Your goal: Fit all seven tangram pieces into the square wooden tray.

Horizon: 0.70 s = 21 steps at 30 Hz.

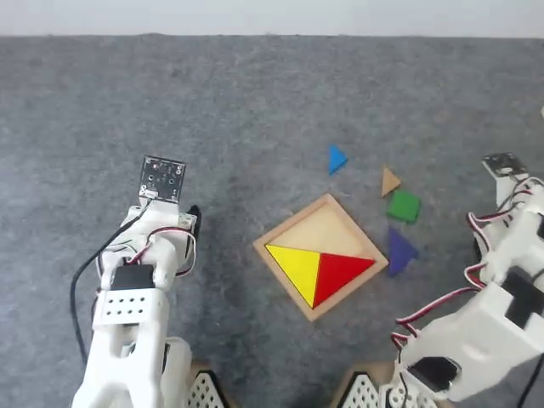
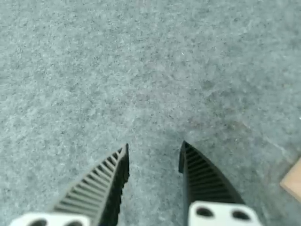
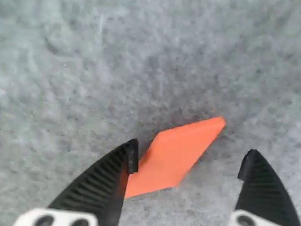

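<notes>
Tray [image 1: 327, 223] sits mid-tabletop, nearer the front edge, holding a yellow triangle [image 1: 297, 265] and a red triangle [image 1: 340, 272]. The right gripper [image 3: 193, 148], fingers spread, straddles the orange piece [image 3: 174, 160]; the left gripper [image 2: 154, 148] gapes over bare tabletop.

Smooth pale wooden tray [image 1: 327, 228], fuzzy matt grey cloth [image 1: 255, 110], matt orange piece [image 3: 176, 155]

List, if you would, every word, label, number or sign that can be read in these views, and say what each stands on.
None can be read.
The wooden tray, the yellow triangle and red triangle in it, and the orange piece are plain.
The small dark board on an arm's wrist bears marks too small to read.
</notes>
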Tool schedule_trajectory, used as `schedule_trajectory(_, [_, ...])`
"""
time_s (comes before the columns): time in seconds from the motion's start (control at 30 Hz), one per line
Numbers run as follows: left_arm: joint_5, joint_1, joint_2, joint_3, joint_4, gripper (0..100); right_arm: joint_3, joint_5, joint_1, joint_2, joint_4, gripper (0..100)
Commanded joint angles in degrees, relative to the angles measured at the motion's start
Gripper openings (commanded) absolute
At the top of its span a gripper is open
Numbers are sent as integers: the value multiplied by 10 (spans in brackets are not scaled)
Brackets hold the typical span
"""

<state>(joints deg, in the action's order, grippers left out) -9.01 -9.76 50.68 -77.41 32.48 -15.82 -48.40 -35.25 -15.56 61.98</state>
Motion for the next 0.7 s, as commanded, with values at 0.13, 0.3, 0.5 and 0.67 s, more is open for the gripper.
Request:
schedule_trajectory(0.13, [-5, 18, -2, 3, -12, 174, 19, -7, -7, 35, 13, 349])
schedule_trajectory(0.3, [-5, 20, -2, 3, -12, 174, 5, 18, -2, 53, 70, 349])
schedule_trajectory(0.5, [-5, 20, -2, 4, -12, 174, -78, 51, 0, 68, -15, 326])
schedule_trajectory(0.67, [-5, 20, -2, 4, -12, 174, -92, 90, 1, 65, -70, 259])
